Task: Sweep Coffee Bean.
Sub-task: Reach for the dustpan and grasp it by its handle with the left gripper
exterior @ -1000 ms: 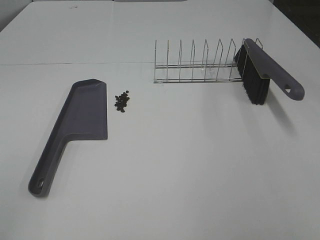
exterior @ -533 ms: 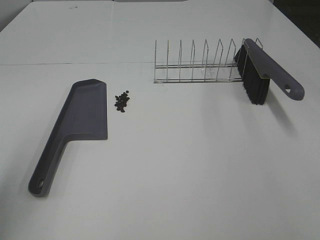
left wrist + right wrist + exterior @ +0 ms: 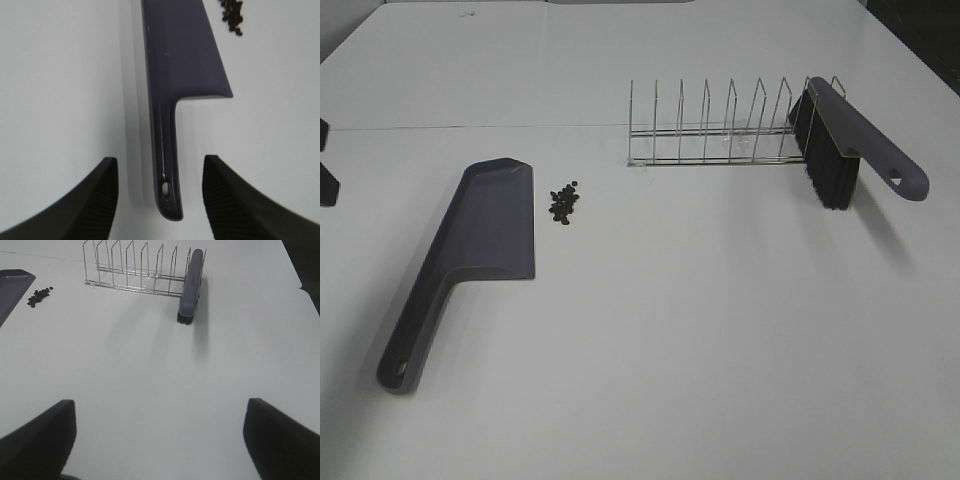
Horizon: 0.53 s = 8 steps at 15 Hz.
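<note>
Coffee bean (image 3: 564, 203) sits in neither claw. It lies as a small dark cluster on the white table (image 3: 720, 350), left of the middle and towards the far side.

The left gripper (image 3: 159, 161) stands partly spread and holds nothing. In its wrist view the tail of the dustpan handle shows between its two black fingers (image 3: 100, 200), with bare table on either side of it. In the high view only dark tips show at the far left edge, well apart from the dustpan. The right gripper (image 3: 160, 440) is spread wide over bare table and holds nothing.

The grey dustpan (image 3: 490, 225) lies flat on the left. Its handle points near and left, and its blade points far. The cluster is just beside the blade's right edge, near its far end, with a narrow gap between them.

Farther right and a little farther off stands a wire rack (image 3: 720, 130). A grey brush (image 3: 850, 130) with black bristles leans in the rack's right end. Its bristles point down, and its handle juts out to the near right.
</note>
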Available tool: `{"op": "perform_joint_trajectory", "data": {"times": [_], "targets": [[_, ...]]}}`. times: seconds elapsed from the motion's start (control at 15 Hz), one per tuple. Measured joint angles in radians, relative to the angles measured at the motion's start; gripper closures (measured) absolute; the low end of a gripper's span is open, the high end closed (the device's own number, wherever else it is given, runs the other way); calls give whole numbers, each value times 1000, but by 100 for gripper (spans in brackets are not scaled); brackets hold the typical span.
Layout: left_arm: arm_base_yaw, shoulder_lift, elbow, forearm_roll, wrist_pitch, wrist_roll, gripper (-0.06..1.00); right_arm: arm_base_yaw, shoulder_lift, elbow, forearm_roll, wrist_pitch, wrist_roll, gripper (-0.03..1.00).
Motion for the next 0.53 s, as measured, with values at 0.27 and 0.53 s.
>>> {"op": "perform_joint_trajectory", "data": {"times": [0.27,0.53], "targets": [[-28,250,-56,0,19,-52,47,0,0,0,0,0,0,20],[-110,419,-56,21,-25,-115,41,0,0,0,0,0,0,20]]}}
